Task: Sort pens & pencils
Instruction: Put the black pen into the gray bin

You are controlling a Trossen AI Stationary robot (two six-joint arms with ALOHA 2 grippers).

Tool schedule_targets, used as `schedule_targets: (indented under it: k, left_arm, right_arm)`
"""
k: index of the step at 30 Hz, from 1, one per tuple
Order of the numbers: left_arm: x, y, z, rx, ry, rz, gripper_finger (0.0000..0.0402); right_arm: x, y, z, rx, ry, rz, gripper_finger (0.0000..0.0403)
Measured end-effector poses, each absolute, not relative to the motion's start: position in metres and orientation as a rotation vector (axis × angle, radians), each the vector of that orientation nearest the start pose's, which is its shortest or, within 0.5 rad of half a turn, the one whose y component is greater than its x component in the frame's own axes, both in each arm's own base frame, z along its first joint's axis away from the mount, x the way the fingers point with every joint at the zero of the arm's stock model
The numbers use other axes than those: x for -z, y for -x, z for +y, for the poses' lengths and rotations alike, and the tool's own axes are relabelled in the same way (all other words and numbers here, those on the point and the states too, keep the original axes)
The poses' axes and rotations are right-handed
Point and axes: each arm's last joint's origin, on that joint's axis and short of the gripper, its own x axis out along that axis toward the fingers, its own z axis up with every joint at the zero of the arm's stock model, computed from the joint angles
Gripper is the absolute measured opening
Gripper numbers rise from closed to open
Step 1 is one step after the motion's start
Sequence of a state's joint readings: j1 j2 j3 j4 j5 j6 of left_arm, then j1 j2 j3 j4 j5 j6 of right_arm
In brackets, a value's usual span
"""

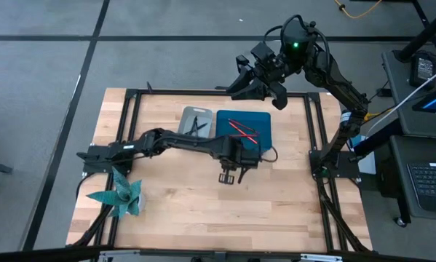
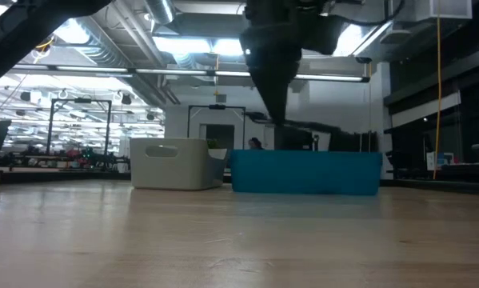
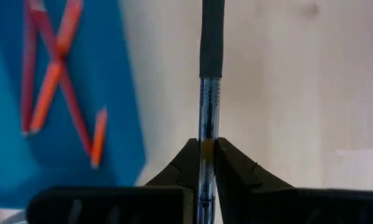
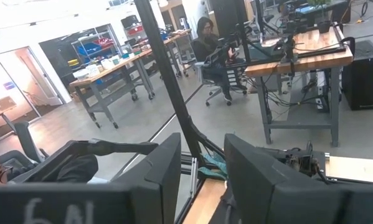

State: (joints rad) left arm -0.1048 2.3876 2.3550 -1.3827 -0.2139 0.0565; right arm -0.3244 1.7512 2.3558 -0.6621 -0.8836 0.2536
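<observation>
**Pen in the pincer, bin still to reach**

The left pincer (image 1: 231, 177) sits at the middle of the high frame, just below the blue tray (image 1: 261, 116), and it is clamped on a clear-barrelled pen (image 3: 206, 118) with a dark grip. From the way it is held clear of both containers, I judge the carrying step is in hand: the pen is picked up but not dropped off. The blue tray already holds red pencils (image 1: 241, 129), and the grey bin (image 1: 185, 116) to its left holds some dark items, too small to name. If those are pens, the next move calls for swinging up and left across the frame until the pen hangs over the grey bin, then letting go without catching its wall.

The right pincer (image 1: 260, 85) waits at upper centre-right, raised past the far edge of the bench (image 1: 276, 211); its own camera shows the fingers standing apart with nothing between them.

Only the left wrist view shows the grip itself, the pen pinched between the fingertips (image 3: 187, 163) with the pencils off to the upper left. The high view gives the layout of both containers. The low view shows the white-grey bin and blue tray side by side, but not the pen.
</observation>
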Motion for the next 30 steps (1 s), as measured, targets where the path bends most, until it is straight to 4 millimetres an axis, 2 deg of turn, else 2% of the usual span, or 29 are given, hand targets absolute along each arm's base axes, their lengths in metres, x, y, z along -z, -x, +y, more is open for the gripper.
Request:
schedule_targets:
  k: [5,10,14,17,20,24,30]
  left_arm:
    - [-0.269,-0.463,-0.023,-0.118,-0.247,1.362,0.0023]
    - [-0.309,-0.44,-0.007,-0.225,-0.222,1.32,0.0023]
    - [-0.342,-0.418,0.008,-0.339,-0.138,1.266,0.0023]
    - [-0.358,-0.404,0.016,-0.402,-0.067,1.235,0.0023]
    - [-0.355,-0.397,0.022,-0.47,-0.023,1.285,0.0023]
    - [-0.339,-0.398,0.036,-0.527,0.019,1.335,0.0023]
    - [-0.304,-0.388,0.075,-0.671,0.114,1.463,0.0023]
  right_arm:
    - [-0.546,-0.311,-0.081,-0.549,-0.283,0.123,0.0124]
    - [-0.545,-0.311,-0.081,-0.547,-0.288,0.133,0.0124]
    - [-0.544,-0.311,-0.08,-0.548,-0.294,0.143,0.0124]
    - [-0.543,-0.311,-0.08,-0.549,-0.299,0.156,0.0124]
    - [-0.54,-0.311,-0.079,-0.555,-0.302,0.183,0.0124]
    - [-0.538,-0.312,-0.078,-0.56,-0.295,0.191,0.0124]
    - [-0.537,-0.311,-0.078,-0.559,-0.299,0.204,0.0124]
